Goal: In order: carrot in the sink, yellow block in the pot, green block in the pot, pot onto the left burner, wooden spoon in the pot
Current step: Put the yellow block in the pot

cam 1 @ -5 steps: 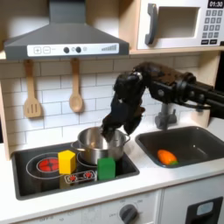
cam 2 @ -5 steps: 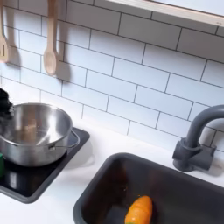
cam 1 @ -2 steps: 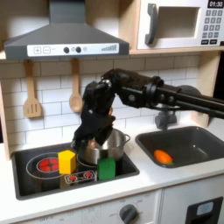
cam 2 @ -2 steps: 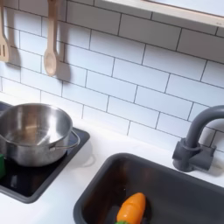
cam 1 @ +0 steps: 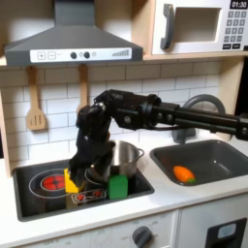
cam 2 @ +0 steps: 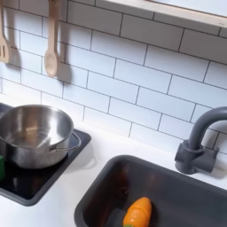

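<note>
The yellow block (cam 1: pixel 69 179) stands on the left burner of the black stovetop (cam 1: pixel 39 184). My gripper (cam 1: pixel 79 172) is down right over the block and hides its right side; the fingers are blurred. The green block (cam 1: pixel 117 186) sits on the stovetop's front edge, in front of the steel pot (cam 1: pixel 124 156), which is on the right burner. The pot (cam 2: pixel 34 133) looks empty in the second exterior view. The orange carrot (cam 1: pixel 184 174) (cam 2: pixel 137 213) lies in the dark sink (cam 1: pixel 218 150) (cam 2: pixel 97 191). The wooden spoon (cam 1: pixel 84 81) (cam 2: pixel 51 53) hangs on the tiled wall.
A slotted wooden spatula (cam 1: pixel 36 107) (cam 2: pixel 3 40) hangs left of the spoon in both exterior views. The dark faucet (cam 2: pixel 199 142) rises behind the sink. A range hood (cam 1: pixel 73 44) and a microwave (cam 1: pixel 199 24) sit overhead. My arm stretches across from the first exterior view's right, above the pot.
My gripper has swung from above the pot to the first exterior view's left and come down onto the yellow block. The carrot rocked slightly in the sink.
</note>
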Tool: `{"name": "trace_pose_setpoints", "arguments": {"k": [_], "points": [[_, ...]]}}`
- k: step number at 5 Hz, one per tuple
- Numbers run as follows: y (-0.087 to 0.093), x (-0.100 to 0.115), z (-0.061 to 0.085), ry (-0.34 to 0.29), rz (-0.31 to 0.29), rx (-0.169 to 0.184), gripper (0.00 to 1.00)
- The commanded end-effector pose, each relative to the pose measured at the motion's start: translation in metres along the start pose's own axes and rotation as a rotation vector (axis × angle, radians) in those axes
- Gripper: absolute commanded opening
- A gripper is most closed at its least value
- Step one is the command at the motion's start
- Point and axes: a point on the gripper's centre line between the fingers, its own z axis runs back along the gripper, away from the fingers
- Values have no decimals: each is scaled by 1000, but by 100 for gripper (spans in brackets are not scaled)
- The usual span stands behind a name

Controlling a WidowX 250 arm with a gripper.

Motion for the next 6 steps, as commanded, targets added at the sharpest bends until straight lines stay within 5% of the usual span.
{"name": "trace_pose_setpoints", "arguments": {"k": [1, 6], "points": [[1, -2, -26, 63, -16, -16, 100], [-12, 38, -57, 61, -80, -9, 100]]}}
